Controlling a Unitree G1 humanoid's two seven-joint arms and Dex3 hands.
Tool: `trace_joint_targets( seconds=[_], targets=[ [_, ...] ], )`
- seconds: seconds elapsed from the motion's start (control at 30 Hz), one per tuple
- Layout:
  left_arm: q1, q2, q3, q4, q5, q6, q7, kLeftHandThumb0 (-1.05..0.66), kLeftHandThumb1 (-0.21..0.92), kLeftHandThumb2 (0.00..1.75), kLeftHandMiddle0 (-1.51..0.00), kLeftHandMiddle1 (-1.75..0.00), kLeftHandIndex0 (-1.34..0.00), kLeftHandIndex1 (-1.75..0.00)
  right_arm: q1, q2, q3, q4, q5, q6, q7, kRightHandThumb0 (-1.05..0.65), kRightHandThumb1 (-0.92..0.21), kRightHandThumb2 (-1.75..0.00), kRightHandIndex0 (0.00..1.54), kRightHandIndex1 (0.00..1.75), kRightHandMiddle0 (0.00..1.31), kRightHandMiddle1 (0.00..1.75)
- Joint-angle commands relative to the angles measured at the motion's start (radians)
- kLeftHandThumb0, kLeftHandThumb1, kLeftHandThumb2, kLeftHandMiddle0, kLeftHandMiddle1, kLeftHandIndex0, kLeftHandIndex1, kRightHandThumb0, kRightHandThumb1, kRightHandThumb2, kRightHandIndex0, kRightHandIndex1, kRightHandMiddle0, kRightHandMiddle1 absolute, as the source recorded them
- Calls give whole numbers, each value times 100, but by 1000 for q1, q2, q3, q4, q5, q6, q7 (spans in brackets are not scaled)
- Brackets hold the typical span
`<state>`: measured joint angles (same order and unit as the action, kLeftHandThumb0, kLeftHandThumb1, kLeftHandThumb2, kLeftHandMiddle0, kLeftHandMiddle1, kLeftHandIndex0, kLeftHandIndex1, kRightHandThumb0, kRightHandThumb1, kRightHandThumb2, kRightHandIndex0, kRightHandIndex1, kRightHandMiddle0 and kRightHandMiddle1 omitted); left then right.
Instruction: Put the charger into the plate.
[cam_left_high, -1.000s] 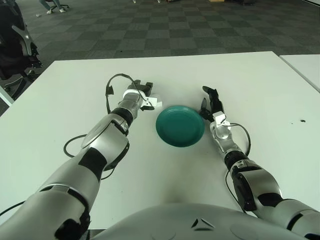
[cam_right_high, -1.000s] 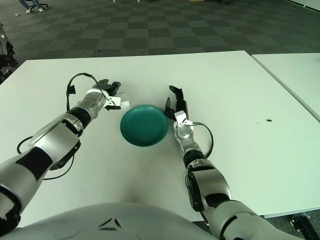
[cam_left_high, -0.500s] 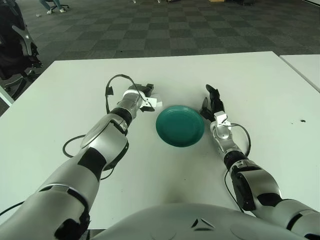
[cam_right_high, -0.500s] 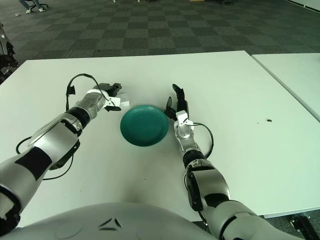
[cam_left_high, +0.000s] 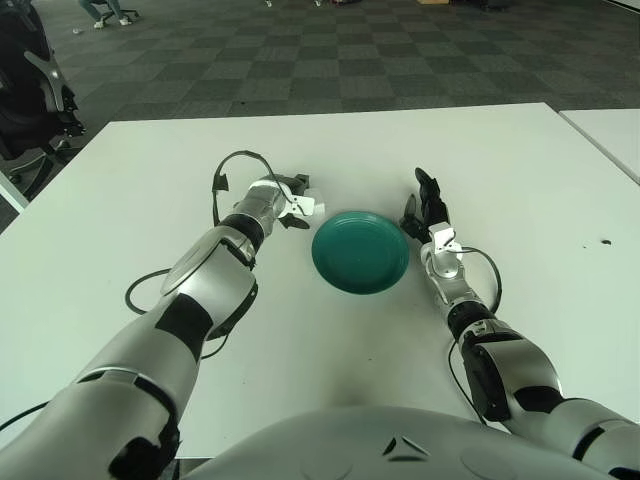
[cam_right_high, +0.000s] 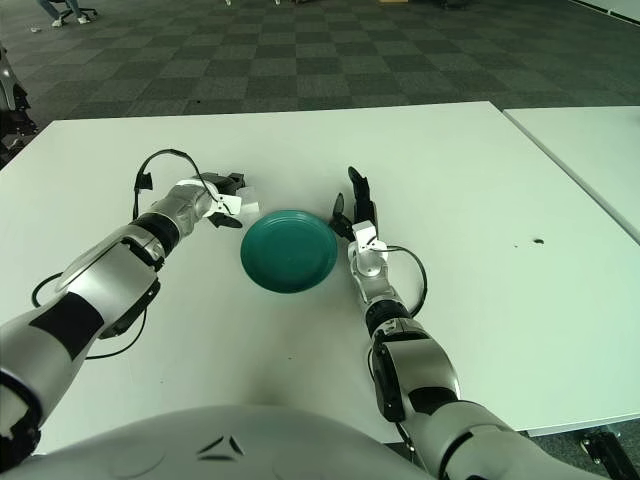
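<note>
The white charger (cam_left_high: 306, 207) lies on the white table just left of the teal plate (cam_left_high: 360, 252). My left hand (cam_left_high: 293, 200) is at the charger, its dark fingers curled around it, low on the table. The plate's inside holds nothing. My right hand (cam_left_high: 427, 203) is held above the table by the plate's right rim, fingers spread and holding nothing. The same scene shows in the right eye view, with the charger (cam_right_high: 233, 205) beside the plate (cam_right_high: 288, 250).
A black cable loops above my left wrist (cam_left_high: 226, 172). Another cable lies on the table by my left forearm (cam_left_high: 140, 290). A small dark mark (cam_left_high: 604, 241) is at the far right. A second table (cam_left_high: 610, 130) stands to the right. A dark chair (cam_left_high: 30, 90) stands at the left.
My left hand's fingers have drawn in around the charger and it has stayed in place. My right hand has stayed where it was.
</note>
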<state>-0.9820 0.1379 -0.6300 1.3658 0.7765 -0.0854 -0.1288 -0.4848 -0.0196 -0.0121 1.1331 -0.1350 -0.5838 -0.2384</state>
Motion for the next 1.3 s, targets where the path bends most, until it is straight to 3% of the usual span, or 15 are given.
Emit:
trace_joint_targets(
  seconds=[0.0, 0.27, 0.6, 0.8, 0.87, 0.97, 1.07, 1.17, 1.27],
  targets=[
    [5, -13, 12, 24, -18, -20, -91, -105, 92, 65, -25, -85, -7, -112, 176, 43, 10, 127, -2, 136, 29, -105, -92, -103, 0, 0, 0, 30],
    [13, -20, -1, 29, -4, -27, -130, -105, 92, 76, -33, -59, -17, -113, 174, 51, 11, 132, 1, 155, 41, -105, -92, -99, 0, 0, 0, 24],
    [47, -30, -28, 36, 23, -18, -119, -105, 92, 82, -37, -44, -20, -105, 170, 64, 1, 134, 11, 142, 36, -105, -92, -96, 0, 0, 0, 22],
    [52, -33, -30, 37, 33, 4, -91, -105, 92, 80, -39, -39, -24, -112, 177, 60, 1, 132, 7, 121, 19, -105, -92, -98, 0, 0, 0, 23],
    [55, -36, -28, 37, 34, 20, -57, -105, 92, 77, -41, -53, -26, -119, 178, 59, -1, 131, 10, 121, 25, -105, -92, -99, 0, 0, 0, 22],
    [62, -42, -23, 36, 34, 46, 14, -97, 92, 58, -43, -109, -30, -150, 177, 59, -10, 132, 23, 123, 44, -105, -92, -101, 0, 0, 0, 20],
    [78, -47, -30, 36, 46, 73, 124, -85, 92, 42, -43, -144, -38, -164, 178, 57, -26, 135, 40, 119, 68, -105, -92, -102, 0, 0, 0, 19],
    [90, -54, -43, 36, 60, 91, 201, -54, 63, 77, -51, -167, -54, -157, 176, 57, -38, 138, 49, 116, 83, -105, -92, -104, 0, 0, 0, 18],
    [105, -60, -58, 38, 73, 104, 260, -47, 57, 83, -61, -171, -58, -154, 173, 56, -47, 141, 57, 113, 92, -105, -92, -105, 0, 0, 0, 17]
  ],
)
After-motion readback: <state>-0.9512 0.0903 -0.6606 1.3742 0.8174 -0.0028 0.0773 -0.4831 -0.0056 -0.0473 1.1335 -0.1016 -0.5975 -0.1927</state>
